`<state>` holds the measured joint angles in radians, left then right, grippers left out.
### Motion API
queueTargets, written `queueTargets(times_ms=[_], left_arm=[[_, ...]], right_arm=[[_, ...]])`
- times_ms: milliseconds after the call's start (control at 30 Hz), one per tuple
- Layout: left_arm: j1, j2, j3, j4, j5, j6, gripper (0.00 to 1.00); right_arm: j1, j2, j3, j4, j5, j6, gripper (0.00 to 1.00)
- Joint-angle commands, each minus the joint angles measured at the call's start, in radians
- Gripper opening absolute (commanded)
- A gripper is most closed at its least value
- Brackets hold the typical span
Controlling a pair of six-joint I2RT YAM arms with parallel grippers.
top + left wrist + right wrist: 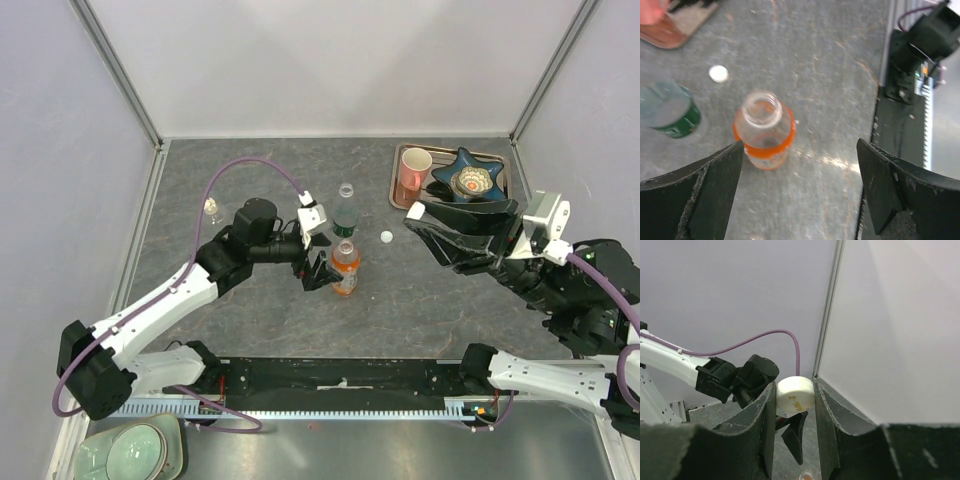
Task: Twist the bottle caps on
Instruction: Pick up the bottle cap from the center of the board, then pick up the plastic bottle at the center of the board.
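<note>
The orange-label bottle (345, 268) stands uncapped mid-table; the left wrist view shows its open mouth (763, 129). My left gripper (320, 270) is open, its jaws wide apart (800, 145), with the bottle just ahead of the gap between them. The green-label bottle (345, 218) (670, 112) stands behind it. A loose white cap (386, 237) (718, 73) lies to their right. My right gripper (415, 218) is raised and shut on another white cap (795, 395).
A tray (395, 190) at the back right holds a pink mug (413, 170) and a blue star-shaped dish (470, 180). A small clear item (211, 207) stands at the far left. Pale green dishes (125, 455) sit off the near left corner.
</note>
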<state>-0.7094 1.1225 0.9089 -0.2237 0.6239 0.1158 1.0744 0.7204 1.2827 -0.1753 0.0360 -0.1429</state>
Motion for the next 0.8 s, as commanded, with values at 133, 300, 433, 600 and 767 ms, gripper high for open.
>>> queueTargets(times_ms=[133,300,433,600,767], left_arm=[[-0.015,0.086,0.013,0.221,-0.148,0.038,0.99],[-0.032,0.132,0.033,0.270,-0.141,0.013,0.97],[-0.042,0.164,0.065,0.265,-0.144,0.008,0.92],[-0.050,0.203,0.085,0.257,-0.158,0.007,0.76],[-0.061,0.229,0.104,0.235,-0.167,0.010,0.54]], right_arm=[[0.004,-0.044,-0.039,0.007,0.038,0.009,0.17],[0.004,-0.049,-0.060,0.007,0.042,0.008,0.17],[0.002,-0.050,-0.074,0.008,0.039,0.011,0.17],[0.002,-0.064,-0.089,0.007,0.047,0.009,0.17],[0.004,-0.085,-0.100,0.002,0.067,0.009,0.17]])
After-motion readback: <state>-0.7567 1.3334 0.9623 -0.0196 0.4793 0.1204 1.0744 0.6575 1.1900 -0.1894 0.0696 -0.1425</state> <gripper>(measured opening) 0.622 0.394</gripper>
